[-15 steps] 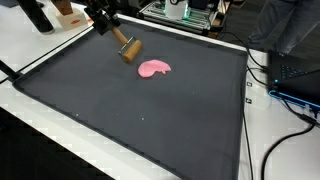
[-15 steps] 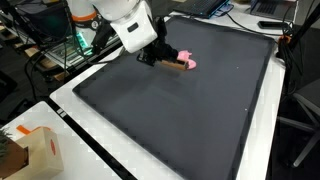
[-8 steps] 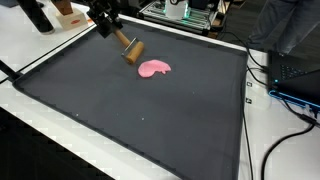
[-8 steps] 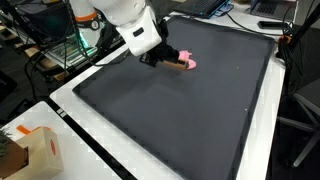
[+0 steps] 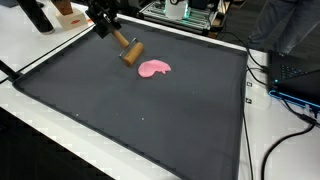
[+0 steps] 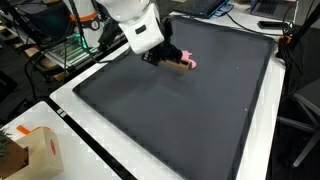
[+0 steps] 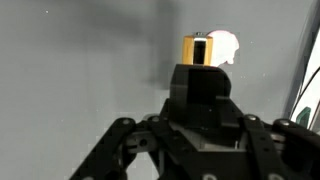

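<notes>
My gripper (image 5: 108,28) is shut on the handle of a tool with a tan wooden head (image 5: 131,52). It holds the tool tilted, with the head low over the far part of the black mat (image 5: 150,120). A flat pink thing (image 5: 154,68) lies on the mat just beside the head. Both exterior views show this, with the gripper (image 6: 152,52), the wooden head (image 6: 180,63) and the pink thing (image 6: 189,58) close together. In the wrist view the handle (image 7: 200,95) fills the space between the jaws, the tan head (image 7: 200,49) is beyond it, and the pink thing (image 7: 224,45) looks pale behind.
The mat lies on a white table (image 5: 40,45). A cardboard box (image 6: 35,150) stands at one corner. Cables and a dark laptop (image 5: 298,82) lie at one side. Equipment racks (image 5: 185,12) stand behind the far edge.
The gripper and the tool have shifted slightly toward the pink thing. The pink thing has not moved.
</notes>
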Tool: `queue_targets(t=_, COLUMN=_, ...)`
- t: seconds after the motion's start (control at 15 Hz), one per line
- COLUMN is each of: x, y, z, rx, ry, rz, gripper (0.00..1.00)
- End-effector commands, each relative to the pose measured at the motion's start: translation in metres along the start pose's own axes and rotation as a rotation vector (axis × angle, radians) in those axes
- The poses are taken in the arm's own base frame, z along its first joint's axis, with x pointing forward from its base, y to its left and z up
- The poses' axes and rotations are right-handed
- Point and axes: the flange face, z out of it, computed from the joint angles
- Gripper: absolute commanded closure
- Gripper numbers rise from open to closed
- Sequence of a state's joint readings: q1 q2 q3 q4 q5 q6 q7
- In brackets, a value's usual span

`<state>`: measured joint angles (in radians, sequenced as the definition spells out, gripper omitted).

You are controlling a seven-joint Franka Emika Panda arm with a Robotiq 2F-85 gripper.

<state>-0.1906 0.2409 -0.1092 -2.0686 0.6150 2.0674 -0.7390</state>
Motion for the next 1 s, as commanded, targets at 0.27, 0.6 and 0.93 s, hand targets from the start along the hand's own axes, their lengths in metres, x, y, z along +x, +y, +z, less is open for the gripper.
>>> queue_targets(t=0.27, x=0.017, y=-0.032, z=-0.011, rx=-0.118, ry=0.030, rz=0.040, gripper=0.75)
queue_targets(t=0.6, x=0.025, y=-0.076, z=-0.017, rx=-0.227, ry=-0.006, rz=0.002, gripper=0.75)
queue_targets(t=0.93, x=0.028, y=-0.140, z=-0.017, rx=-0.371, ry=-0.064, rz=-0.079, gripper=0.75)
